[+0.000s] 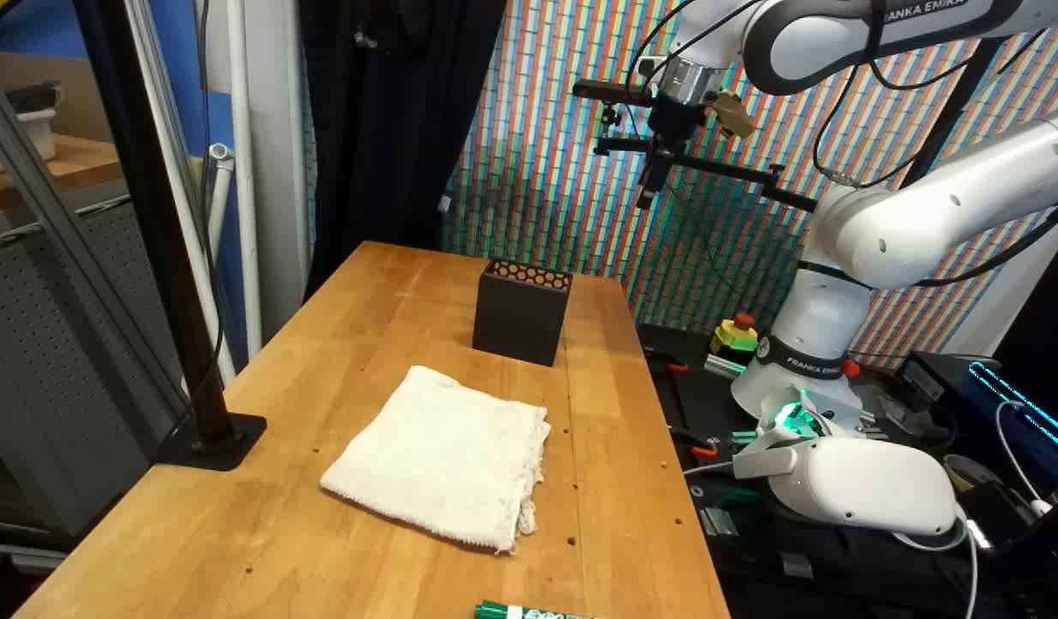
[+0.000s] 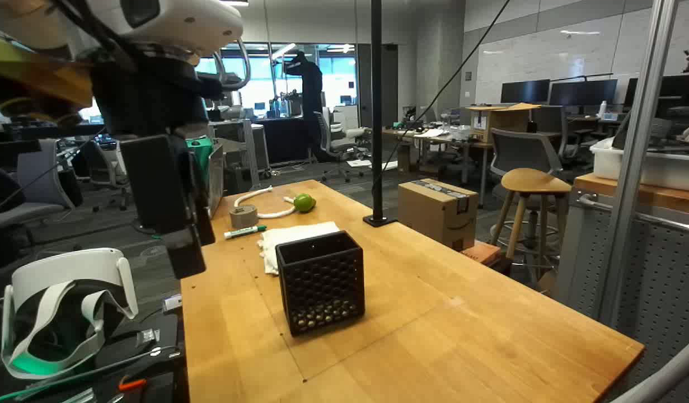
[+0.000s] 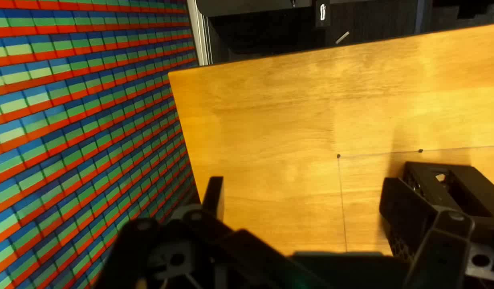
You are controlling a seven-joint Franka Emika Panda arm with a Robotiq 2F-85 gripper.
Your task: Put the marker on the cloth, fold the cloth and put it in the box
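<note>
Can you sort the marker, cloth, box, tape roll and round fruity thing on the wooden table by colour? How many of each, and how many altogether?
Green: 2 (marker with a whitish label, round fruit-like thing)
Creamy white: 1 (cloth)
Black: 1 (box)
Greyish brown: 1 (tape roll)
Total: 5

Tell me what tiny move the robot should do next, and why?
I'd probably swing the open hand across toward the green Expo marker. It holds nothing and hangs high near the end of the wooden table where the black open-topped box stands. The marker lies beyond the cream cloth, not on it yet, so fetching it likely comes first.
</note>
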